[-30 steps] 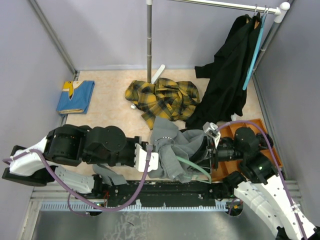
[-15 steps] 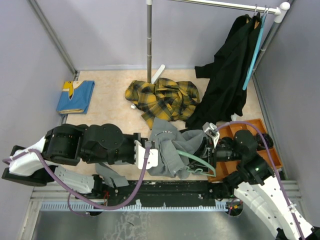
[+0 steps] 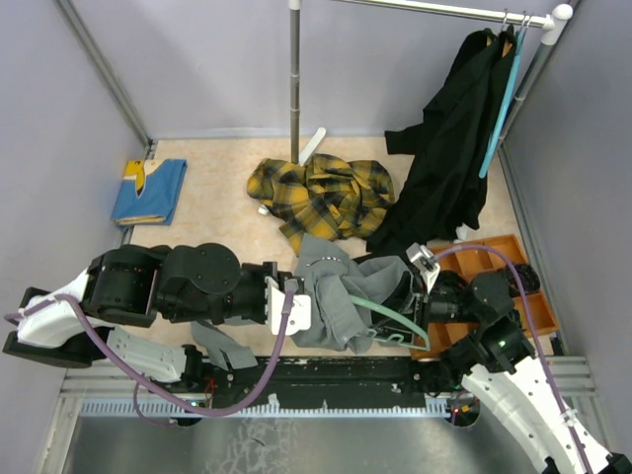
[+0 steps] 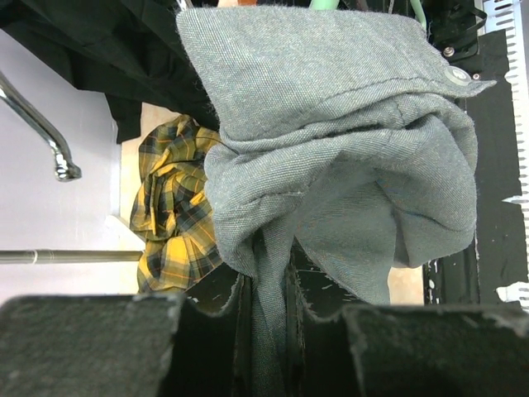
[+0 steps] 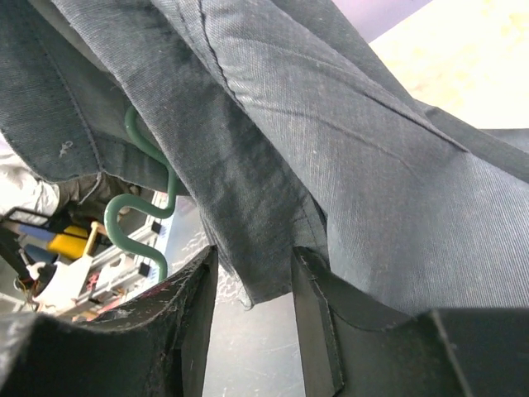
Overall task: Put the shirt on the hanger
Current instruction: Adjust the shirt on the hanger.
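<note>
left wrist | left end effector clamped on shirt | right end effector apart, straddling shirt edge

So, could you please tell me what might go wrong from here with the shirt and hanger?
1. The left tool pinches only a thin fold of the shirt; it might slip out.
2. The shirt is bunched over the hanger, so pulling could drag the hanger rather than seat it.
3. The right tool straddles a hem edge, a shallow hold that may fail.

Matt grey woven cloth shirt, smooth pale-green plastic hanger, shiny metal rail.
</note>
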Controlling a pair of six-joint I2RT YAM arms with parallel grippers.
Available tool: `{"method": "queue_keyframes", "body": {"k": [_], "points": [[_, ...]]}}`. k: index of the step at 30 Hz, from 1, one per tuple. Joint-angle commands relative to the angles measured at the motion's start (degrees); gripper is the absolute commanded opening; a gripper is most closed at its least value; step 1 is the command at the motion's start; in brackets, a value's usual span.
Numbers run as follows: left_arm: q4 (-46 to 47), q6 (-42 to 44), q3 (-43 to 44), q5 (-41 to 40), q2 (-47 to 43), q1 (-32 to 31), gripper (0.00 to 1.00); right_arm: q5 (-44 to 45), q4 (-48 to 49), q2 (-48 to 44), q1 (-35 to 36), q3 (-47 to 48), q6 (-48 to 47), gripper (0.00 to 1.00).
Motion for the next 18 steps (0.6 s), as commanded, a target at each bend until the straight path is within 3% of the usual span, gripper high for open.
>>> {"method": "queue_keyframes", "body": {"k": [1, 6, 12, 18], "points": [[6.8, 0.9, 3.0, -0.8, -1.6, 0.0, 0.00, 3.2, 8.0, -1.9, -0.3, -1.9, 6.7, 0.42], [6.9, 1.2, 3.0, -0.7, -2.0, 0.0, 0.00, 9.8, 5.6, -2.8, -0.2, -2.5, 7.9, 0.43], [7.0, 1.5, 2.5, -2.3, -2.0, 0.0, 0.00, 12.7, 10.4, -7.3, -0.2, -6.0, 17.8, 0.41], [8.7, 2.3, 0.9, -3.9, -2.2, 0.0, 0.00, 15.8, 13.5, -13.1, -0.2, -9.4, 27.4, 0.48]]}}
